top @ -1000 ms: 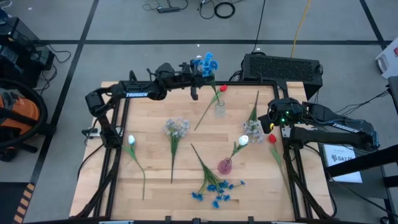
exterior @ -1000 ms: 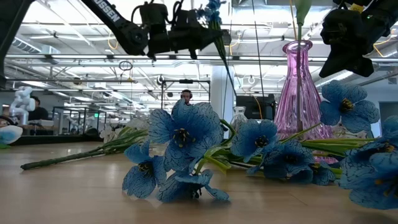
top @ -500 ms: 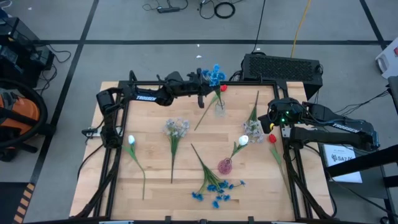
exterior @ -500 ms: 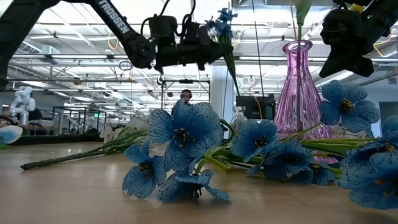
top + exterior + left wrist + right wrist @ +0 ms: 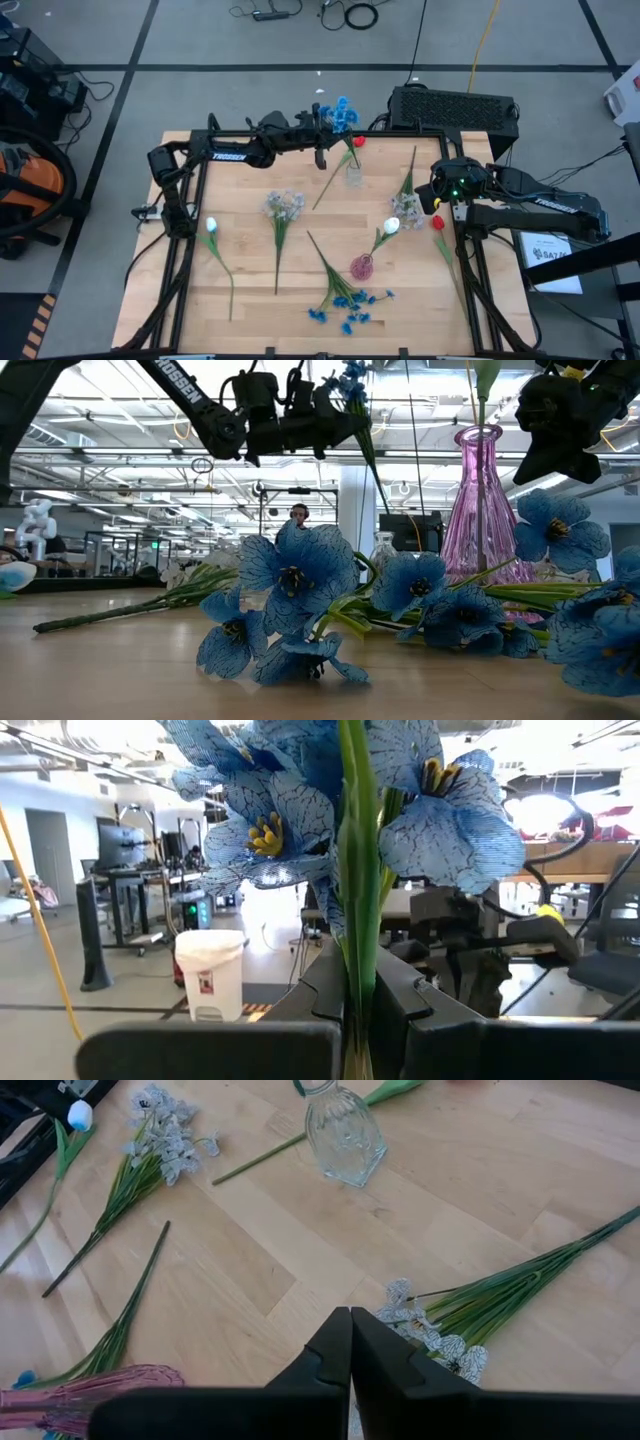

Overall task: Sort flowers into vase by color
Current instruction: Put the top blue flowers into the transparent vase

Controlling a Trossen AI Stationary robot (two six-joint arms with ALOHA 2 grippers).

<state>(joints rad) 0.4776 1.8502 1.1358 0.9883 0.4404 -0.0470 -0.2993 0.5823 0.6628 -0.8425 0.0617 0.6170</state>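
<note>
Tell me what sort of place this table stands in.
Probably a robotics lab or workshop: an open hall with ceiling strip lights, a person at a workstation behind, and loose cables on the grey floor.

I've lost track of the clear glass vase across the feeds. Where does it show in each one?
High view: clear glass vase at the table's far middle, just right of the left gripper.
Low view: mostly hidden behind blue flowers, left of the pink vase.
Left wrist view: not in it.
Right wrist view: top centre.
Shared landmark: pink vase.

pink vase (image 5: 487, 500) top visible, person (image 5: 298, 515) tiny, bg blurry
</note>
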